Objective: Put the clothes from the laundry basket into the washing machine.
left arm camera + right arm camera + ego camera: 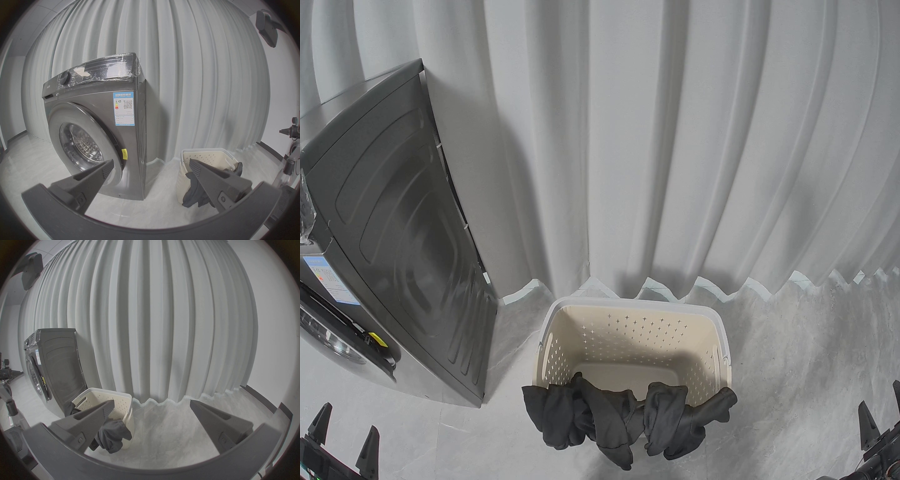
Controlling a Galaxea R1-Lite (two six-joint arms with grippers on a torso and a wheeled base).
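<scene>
Two wide-open, empty: left claw [150,162], right claw [152,402]; clothes [625,419] overhang near rim of laundry basket [637,304].

In the head view the left edge cuts off the washing machine [394,250], leaving only a sliver of its door [331,331]. The bottom edge cuts off the left gripper [350,417] and right gripper [879,400] just below their fingers. The dark clothes [612,419] draped over the laundry basket [637,304] hide its near wall. In the left wrist view a finger [218,182] covers part of the clothes. How many garments there are cannot be told.
</scene>
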